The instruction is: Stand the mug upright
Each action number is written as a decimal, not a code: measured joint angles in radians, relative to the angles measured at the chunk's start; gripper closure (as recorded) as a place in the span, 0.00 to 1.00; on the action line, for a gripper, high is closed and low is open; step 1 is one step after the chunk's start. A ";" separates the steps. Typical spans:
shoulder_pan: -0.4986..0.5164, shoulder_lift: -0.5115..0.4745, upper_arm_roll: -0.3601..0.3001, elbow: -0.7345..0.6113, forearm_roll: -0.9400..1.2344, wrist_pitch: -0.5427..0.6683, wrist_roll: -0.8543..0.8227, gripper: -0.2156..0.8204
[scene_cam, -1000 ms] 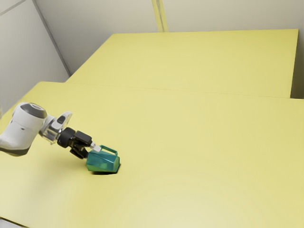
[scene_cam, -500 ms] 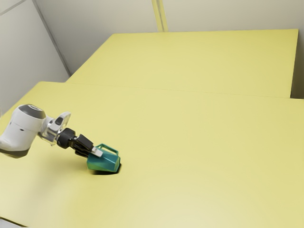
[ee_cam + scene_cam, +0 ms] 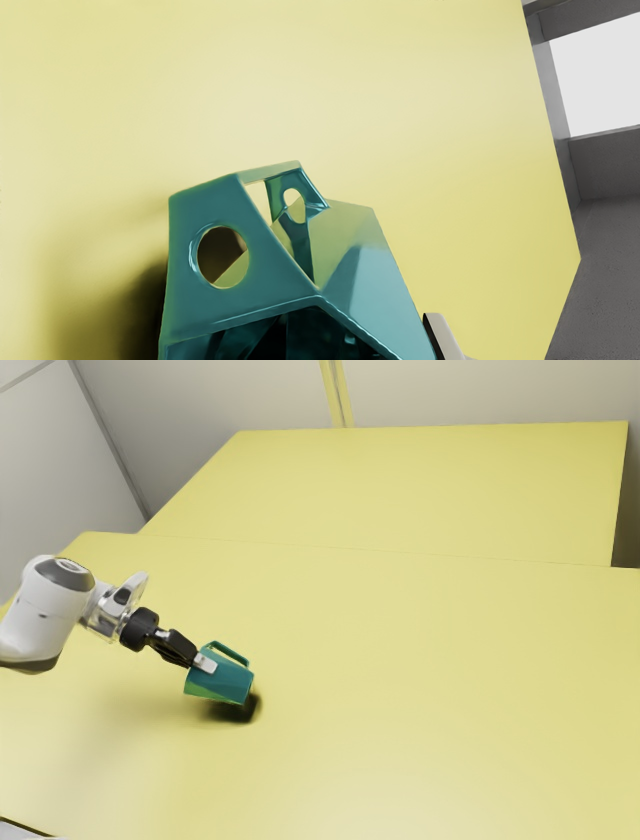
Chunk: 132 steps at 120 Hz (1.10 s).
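Your end effector [image 3: 205, 662] pinches the tilted mug [image 3: 220, 678] just above the surface [image 3: 400, 690], lower left in the exterior frame; it looks light, stiff and slick, so favour its flat sides for your grip.

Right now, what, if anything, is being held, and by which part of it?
The mug, held in the gripper by its body, near the open rim.

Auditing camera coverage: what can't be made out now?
- Mug's full interior: wrist view, dark and cut off by the bottom edge.
- Mug's far side, any finger contact there: exterior view, hidden by its near wall.
- Base of the arm: exterior view, cut off by the left edge.
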State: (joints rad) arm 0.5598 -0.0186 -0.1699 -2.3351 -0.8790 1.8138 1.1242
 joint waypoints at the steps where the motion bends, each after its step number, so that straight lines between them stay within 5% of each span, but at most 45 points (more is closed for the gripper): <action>1: 0.003 -0.004 -0.006 0.000 0.003 0.005 -0.001 0.95; 38: -0.042 -0.070 -0.244 0.067 0.389 0.264 -0.155 0.97; 62: -0.044 -0.057 -0.324 0.091 0.640 0.366 -0.337 0.97; 132: -0.042 -0.043 -0.384 0.023 0.792 0.519 -0.682 0.97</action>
State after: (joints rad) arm 0.5178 -0.0616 -0.5536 -2.3124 -0.0868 2.3332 0.4419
